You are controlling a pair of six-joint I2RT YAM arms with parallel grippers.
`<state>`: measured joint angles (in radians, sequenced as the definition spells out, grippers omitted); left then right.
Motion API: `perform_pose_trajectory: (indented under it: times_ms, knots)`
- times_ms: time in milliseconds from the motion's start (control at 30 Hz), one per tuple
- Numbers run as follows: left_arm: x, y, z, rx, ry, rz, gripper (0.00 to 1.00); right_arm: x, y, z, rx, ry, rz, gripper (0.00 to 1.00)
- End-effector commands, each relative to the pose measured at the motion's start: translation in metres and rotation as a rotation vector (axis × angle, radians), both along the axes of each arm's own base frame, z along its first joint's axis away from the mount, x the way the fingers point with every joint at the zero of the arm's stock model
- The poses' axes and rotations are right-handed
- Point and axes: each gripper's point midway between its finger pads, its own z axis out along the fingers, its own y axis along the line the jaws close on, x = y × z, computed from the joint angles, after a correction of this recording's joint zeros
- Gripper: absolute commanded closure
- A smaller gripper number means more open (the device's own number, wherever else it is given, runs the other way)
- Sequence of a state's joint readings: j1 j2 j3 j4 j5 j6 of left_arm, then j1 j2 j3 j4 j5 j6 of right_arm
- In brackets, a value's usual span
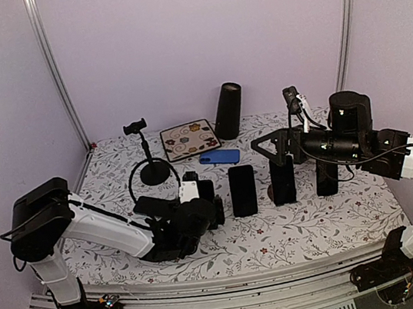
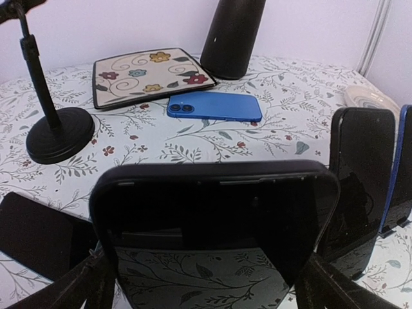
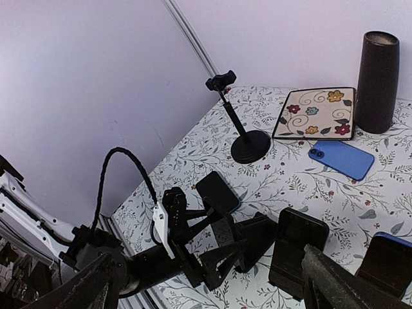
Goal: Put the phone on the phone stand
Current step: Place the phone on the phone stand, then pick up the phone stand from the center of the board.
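A black phone point(image 2: 215, 212) stands on its short edge right in front of the left wrist camera, its glass mirroring the tablecloth. It leans on a low black stand point(image 3: 261, 239), which the phone hides in the left wrist view. My left gripper point(image 2: 215, 286) is open, one finger on each side of the phone, and I see no squeeze on it. From above, this gripper point(image 1: 205, 210) sits left of centre. My right gripper point(image 3: 212, 290) hangs open over the table with nothing in it, seen from above at the right point(image 1: 269, 147).
Three more dark phones stand upright in a row point(image 1: 243, 190), point(image 1: 283, 179), point(image 1: 326, 176). A blue phone point(image 1: 219, 156) and a black phone point(image 1: 152, 206) lie flat. A tall clamp stand point(image 1: 149, 171), a floral plate point(image 1: 189, 139) and a black cylinder point(image 1: 228, 111) stand behind.
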<state>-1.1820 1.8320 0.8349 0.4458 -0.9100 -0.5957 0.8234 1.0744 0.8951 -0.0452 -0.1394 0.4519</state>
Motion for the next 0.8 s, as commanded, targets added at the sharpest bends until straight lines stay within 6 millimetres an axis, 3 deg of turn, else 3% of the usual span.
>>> perform_pose_trajectory:
  times_ms: [0, 767]
  knots:
    - [-0.006, 0.0, 0.011, -0.006, -0.009, -0.006, 0.03, -0.003, -0.001, -0.001, 0.004, 0.002, 0.005, 0.01]
    - [-0.023, 0.002, 0.056, -0.053, -0.022, -0.073, 0.03, 0.008, 0.004, -0.004, 0.002, -0.014, -0.015, 0.01]
